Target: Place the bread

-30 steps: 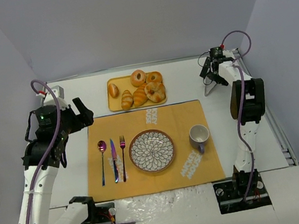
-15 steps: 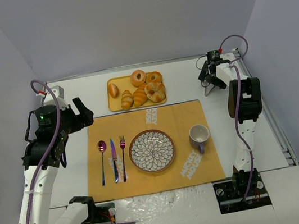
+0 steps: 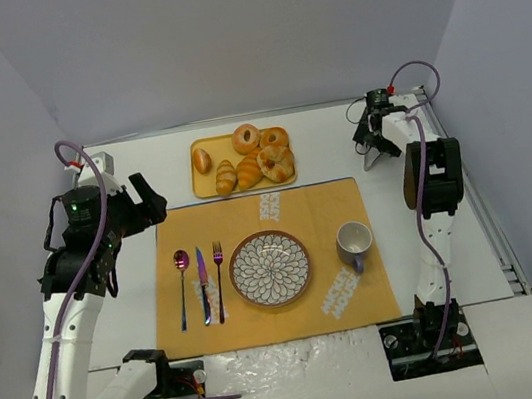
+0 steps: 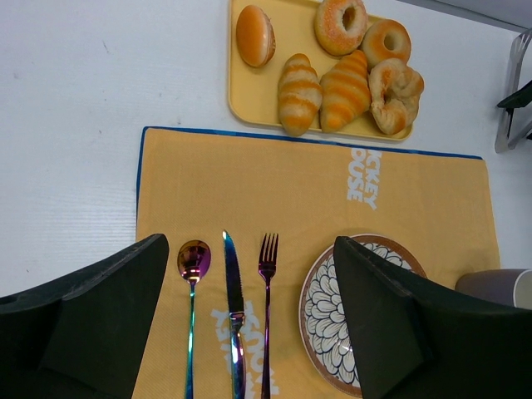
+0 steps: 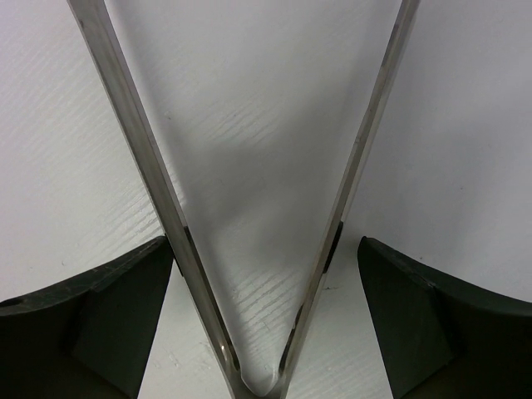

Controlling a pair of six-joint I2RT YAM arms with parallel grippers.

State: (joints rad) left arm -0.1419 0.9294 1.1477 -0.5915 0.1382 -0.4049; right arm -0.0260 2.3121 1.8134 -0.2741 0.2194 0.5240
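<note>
The bread (image 3: 277, 163) (image 4: 396, 93), a big curled golden bun, lies at the right end of a yellow tray (image 3: 205, 187) (image 4: 249, 91) at the back. My right gripper (image 3: 373, 134) (image 5: 264, 249) is far from it at the back right. It is open, low over the table, with one finger on each side of a pair of V-shaped metal tongs (image 3: 372, 155) (image 5: 158, 191). There is a gap between the right finger and the right tong arm. My left gripper (image 3: 147, 200) (image 4: 249, 324) hangs open and empty above the left part of the orange placemat (image 3: 328, 210).
The tray also holds ring buns (image 3: 246, 139), straight croissants (image 3: 226, 177) and a small roll (image 3: 202, 159). On the placemat lie a spoon (image 3: 181, 264), knife (image 3: 203, 288) and fork (image 3: 218, 258), a patterned plate (image 3: 270, 269) and a mug (image 3: 354, 241). Grey walls enclose the table.
The right wrist has shifted slightly towards the back left and stays over the tongs. The left arm has not moved.
</note>
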